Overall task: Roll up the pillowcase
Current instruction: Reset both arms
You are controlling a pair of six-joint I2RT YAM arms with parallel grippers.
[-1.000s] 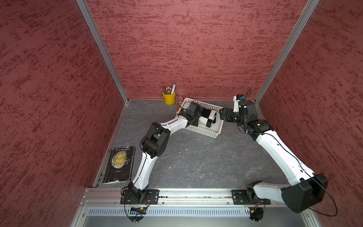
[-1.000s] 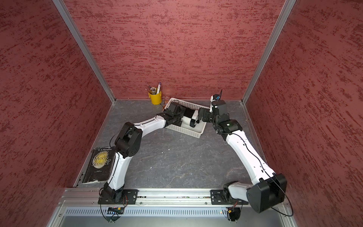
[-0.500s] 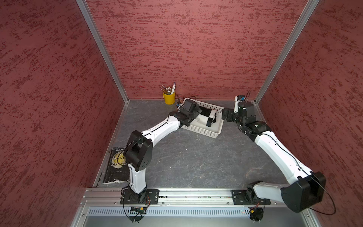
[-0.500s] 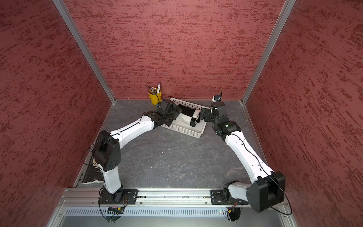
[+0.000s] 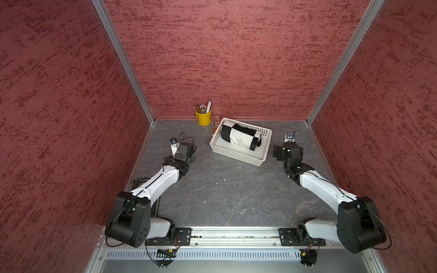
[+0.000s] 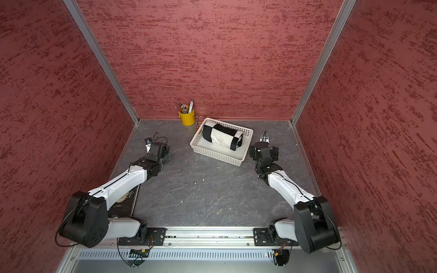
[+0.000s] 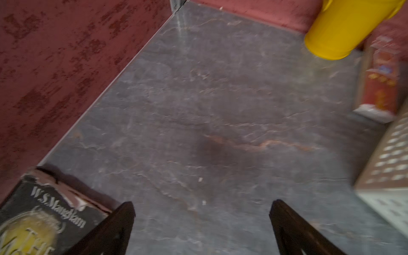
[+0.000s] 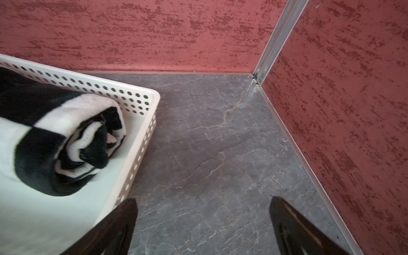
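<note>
pillowcase [image 5: 239, 137]: rolled, in basket [image 5: 236, 158], above centre in both top views | left gripper [image 7: 202, 205], right gripper [image 8: 203, 202]: jaws apart, empty | handling: looks soft, light, may unroll; you should pinch both ends

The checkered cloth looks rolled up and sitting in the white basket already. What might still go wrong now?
1. Nothing holds the pillowcase: the left gripper and right gripper are open and clear of it, and its end folds look loose, so it may unroll.
2. The right gripper sits close to the basket corner; a careless move might shove it.
3. The left arm hangs over the book and might scrape it.
</note>
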